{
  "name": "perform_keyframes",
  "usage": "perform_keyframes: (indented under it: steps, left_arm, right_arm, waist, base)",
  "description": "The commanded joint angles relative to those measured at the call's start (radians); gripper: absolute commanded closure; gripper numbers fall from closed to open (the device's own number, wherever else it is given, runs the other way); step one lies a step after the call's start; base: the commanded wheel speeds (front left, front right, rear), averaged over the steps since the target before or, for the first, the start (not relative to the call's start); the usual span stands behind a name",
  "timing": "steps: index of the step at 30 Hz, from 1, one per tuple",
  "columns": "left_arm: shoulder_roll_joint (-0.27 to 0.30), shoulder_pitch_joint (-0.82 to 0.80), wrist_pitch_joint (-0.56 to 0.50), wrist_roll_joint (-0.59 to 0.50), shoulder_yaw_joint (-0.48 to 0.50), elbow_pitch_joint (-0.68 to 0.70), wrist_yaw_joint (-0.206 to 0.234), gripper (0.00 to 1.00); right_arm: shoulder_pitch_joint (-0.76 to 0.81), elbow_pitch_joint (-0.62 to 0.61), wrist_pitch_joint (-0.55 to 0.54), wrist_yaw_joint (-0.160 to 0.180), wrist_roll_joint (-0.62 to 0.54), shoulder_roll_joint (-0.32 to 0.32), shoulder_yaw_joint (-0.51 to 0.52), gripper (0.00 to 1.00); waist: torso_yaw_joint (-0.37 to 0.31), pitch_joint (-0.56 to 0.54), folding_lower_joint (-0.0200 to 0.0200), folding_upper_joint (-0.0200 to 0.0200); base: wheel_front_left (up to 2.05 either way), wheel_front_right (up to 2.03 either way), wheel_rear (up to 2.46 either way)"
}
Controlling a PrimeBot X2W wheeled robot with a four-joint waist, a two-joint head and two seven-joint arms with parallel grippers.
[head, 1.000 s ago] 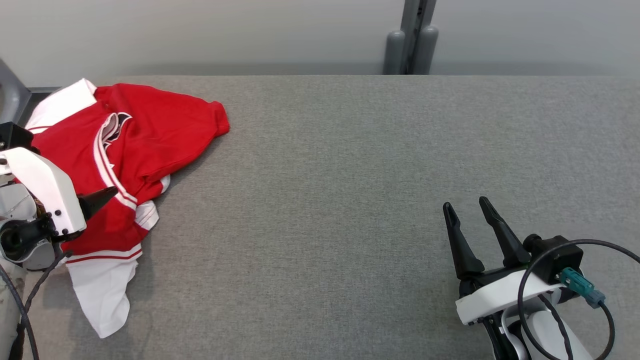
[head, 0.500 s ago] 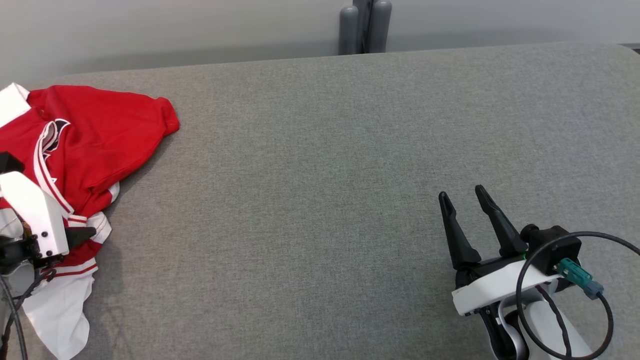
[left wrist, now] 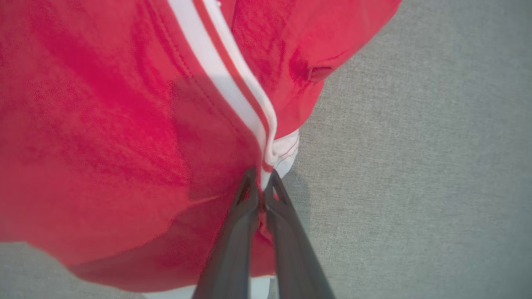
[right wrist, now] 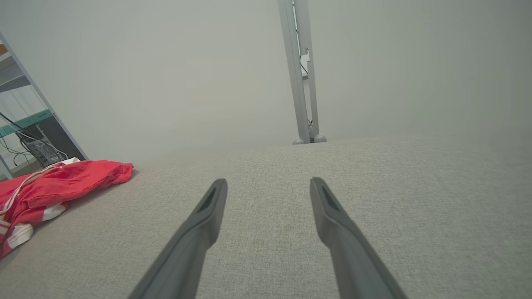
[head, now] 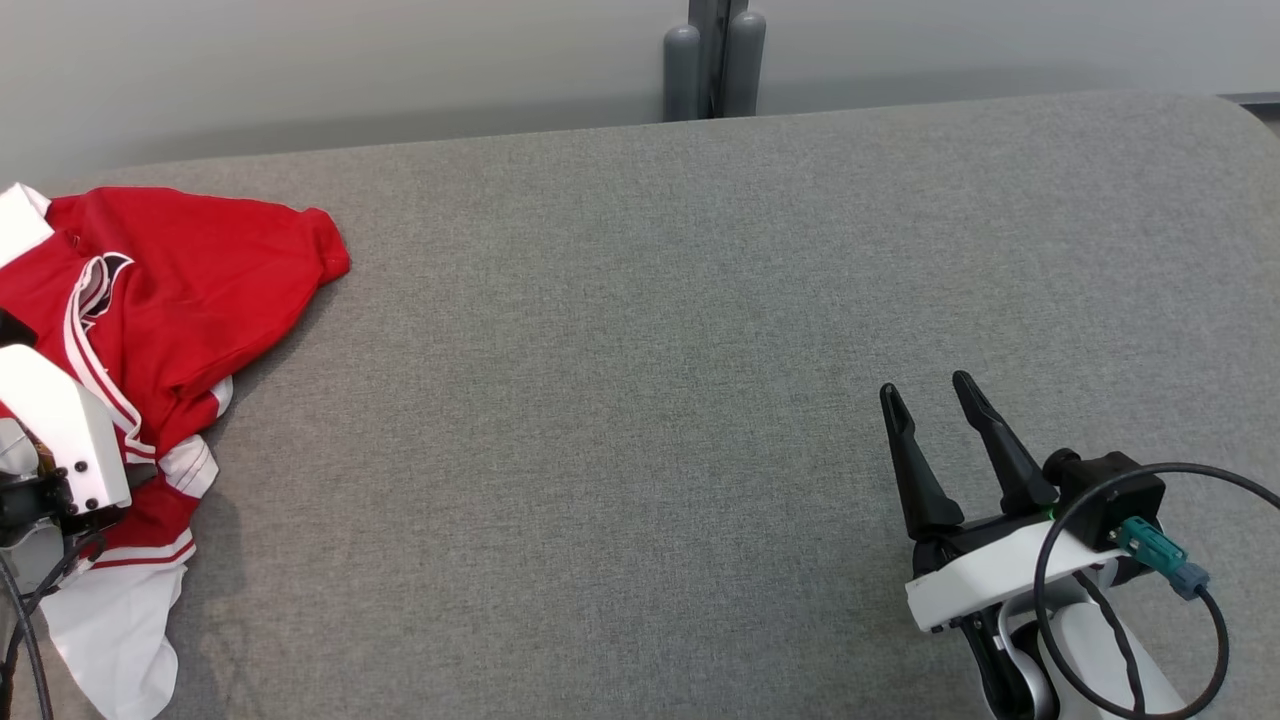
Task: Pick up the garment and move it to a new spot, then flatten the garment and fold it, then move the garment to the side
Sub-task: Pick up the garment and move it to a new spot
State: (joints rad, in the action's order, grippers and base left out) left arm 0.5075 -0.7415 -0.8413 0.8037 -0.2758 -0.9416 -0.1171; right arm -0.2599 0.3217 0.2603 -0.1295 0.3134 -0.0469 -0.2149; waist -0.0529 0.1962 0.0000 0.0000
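Observation:
A crumpled red garment (head: 170,290) with white stripes and white sleeves lies at the far left of the grey table (head: 640,350). My left gripper (left wrist: 260,185) is shut on the garment (left wrist: 124,124), pinching a fold by its white stripe. In the head view the pale left wrist (head: 55,430) sits over the garment's lower part and hides the fingers. My right gripper (head: 925,395) stands open above the table at the lower right, nothing between its fingers. From the right wrist the open right gripper (right wrist: 268,187) points across the table, with the garment (right wrist: 54,182) far off to its left.
A grey post (head: 712,60) rises behind the table's far edge against a plain wall. A shelf frame with cables (right wrist: 33,145) stands beyond the garment at the left. The table's rounded right corner (head: 1235,110) is in view.
The head camera has swung right, so the garment now sits nearer the picture's left edge. The left fingers now hide behind the wrist. The right gripper stays open.

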Motion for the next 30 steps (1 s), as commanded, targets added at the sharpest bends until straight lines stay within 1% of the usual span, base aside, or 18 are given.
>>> perform_keyframes:
  steps: [1,7,10,11,15,17,21,27,30]
  left_arm:
    - [-0.003,-0.004,-0.001,0.008,-0.006,0.000,-0.006,1.00]
    - [-0.001,0.006,0.010,0.039,-0.025,0.048,-0.014,1.00]
    - [0.000,0.009,0.014,0.067,-0.039,0.107,-0.014,1.00]
    - [0.009,0.011,0.018,0.089,-0.049,0.156,-0.014,1.00]
    - [0.045,0.006,0.051,0.115,-0.075,0.280,-0.014,1.00]
    - [0.051,0.012,0.056,0.128,-0.078,0.307,-0.014,1.00]
    - [0.088,0.017,0.055,0.185,-0.084,0.424,-0.014,1.00]
    - [0.107,-0.008,0.045,0.253,-0.096,0.604,-0.014,1.00]
    - [0.100,-0.013,0.031,0.275,-0.120,0.681,-0.014,1.00]
  right_arm:
    - [0.005,0.002,0.006,-0.002,0.006,-0.006,-0.004,0.00]
    - [0.017,-0.004,0.006,-0.002,-0.007,-0.007,0.010,0.00]
    - [0.023,-0.008,0.006,-0.002,-0.012,-0.007,0.019,0.00]
    - [0.028,-0.009,0.006,-0.002,-0.014,-0.007,0.022,0.00]
    - [0.041,-0.009,0.006,-0.002,-0.018,-0.007,0.025,0.00]
    - [0.044,-0.009,0.006,-0.002,-0.018,-0.007,0.023,0.00]
    - [0.058,-0.010,0.006,-0.002,-0.004,-0.006,0.016,0.00]
    - [0.084,-0.014,0.006,-0.002,0.002,-0.007,0.034,0.00]
    - [0.089,-0.021,0.006,-0.002,0.007,-0.007,0.039,0.00]
  waist:
    - [0.005,-0.010,0.0000,0.0000]
    - [0.022,-0.032,0.0000,0.0000]
    - [0.029,-0.042,0.0000,0.0000]
    - [0.034,-0.049,0.0000,0.0000]
    - [0.043,-0.062,0.0000,0.0000]
    - [0.044,-0.067,0.0000,0.0000]
    - [0.042,-0.092,0.0000,0.0000]
    - [0.032,-0.132,0.0000,0.0000]
    - [0.016,-0.145,0.0000,0.0000]
  base:
    - [0.00,0.00,0.00]
    - [0.00,0.00,0.00]
    - [0.00,0.00,0.00]
    - [0.00,0.00,0.00]
    - [0.00,0.00,0.00]
    - [0.00,0.00,0.00]
    - [0.00,0.00,0.00]
    - [0.00,0.00,0.00]
    - [0.00,0.00,0.00]
